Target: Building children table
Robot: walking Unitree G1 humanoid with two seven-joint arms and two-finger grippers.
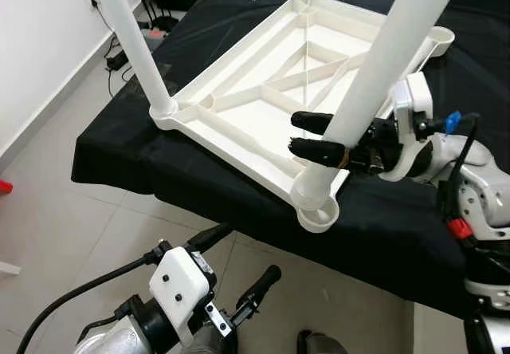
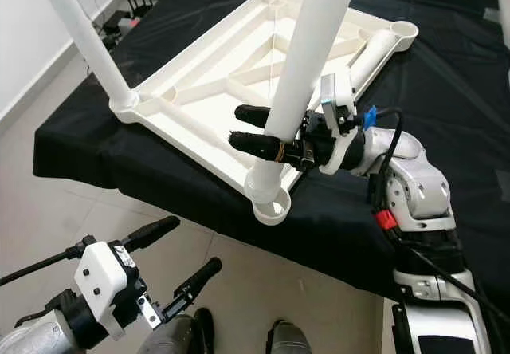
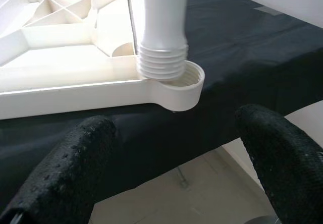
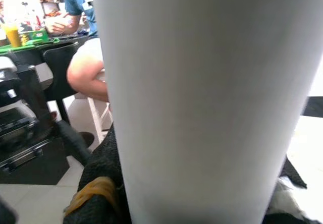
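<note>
Right tool [image 2: 253, 129] clamps the leg [image 2: 299, 67] near its base, keeping it upright with its thread just above the corner socket [image 3: 184, 82] of the upturned tabletop [image 1: 239, 115]. Left tool [image 2: 171, 262] hangs spread and empty beside the desk [image 1: 119, 159].

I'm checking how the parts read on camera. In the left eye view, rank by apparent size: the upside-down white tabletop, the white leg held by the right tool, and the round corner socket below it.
1. Tabletop, largest.
2. Leg in the right tool; nearness enlarges it.
3. Corner socket, smallest.
</note>
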